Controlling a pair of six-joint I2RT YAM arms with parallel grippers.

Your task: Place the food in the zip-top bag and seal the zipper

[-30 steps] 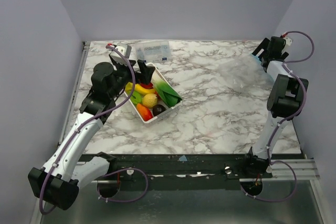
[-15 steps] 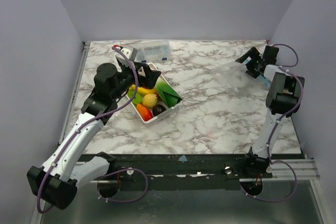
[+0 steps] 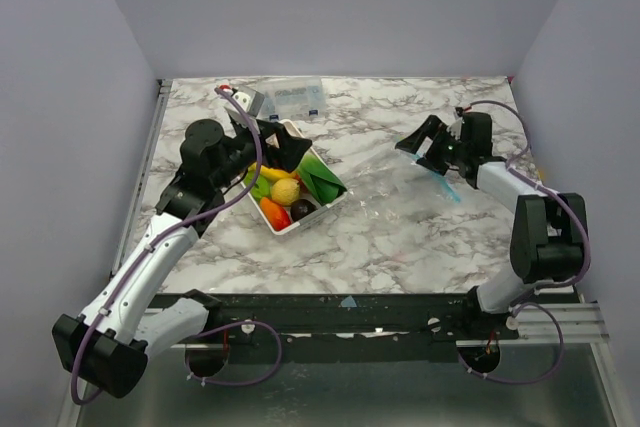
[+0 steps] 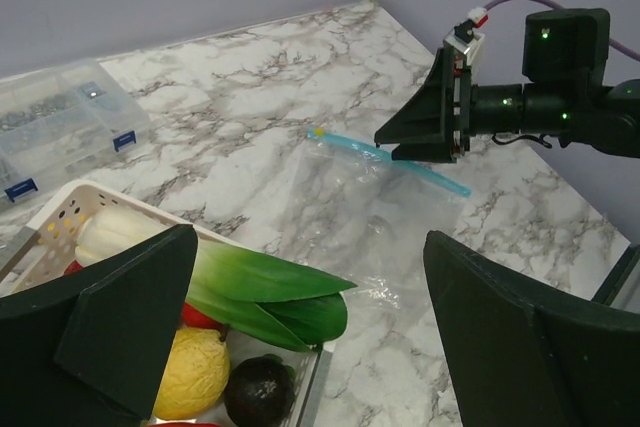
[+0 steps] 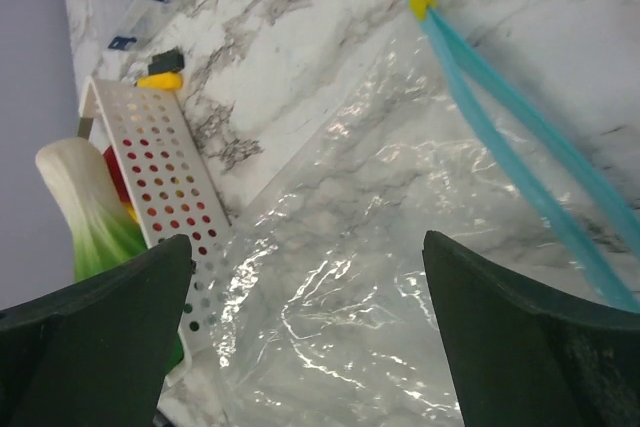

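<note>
Two grippers, both spread wide?
Yes. The left gripper (image 3: 284,141) hangs over the food (image 3: 285,192) in the white tray (image 3: 300,226), holding nothing.
And the zip-top bag (image 3: 395,197)?
Flat on the marble, just right of the tray. The right gripper (image 3: 424,151) hovers above its blue zipper (image 4: 391,155) — perhaps touching it, hard to tell.

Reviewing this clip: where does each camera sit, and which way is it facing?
Top external: high behind the bases, looking down over the marble table; both arms show, left gripper above the white tray, right gripper above the zip-top bag.
Left wrist: on the left arm, facing across the table at the right gripper; own fingers fill the bottom corners.
Right wrist: aimed down at the bag and zipper; own fingers at the bottom corners.
Both wrist views share bag, zipper and tray.
</note>
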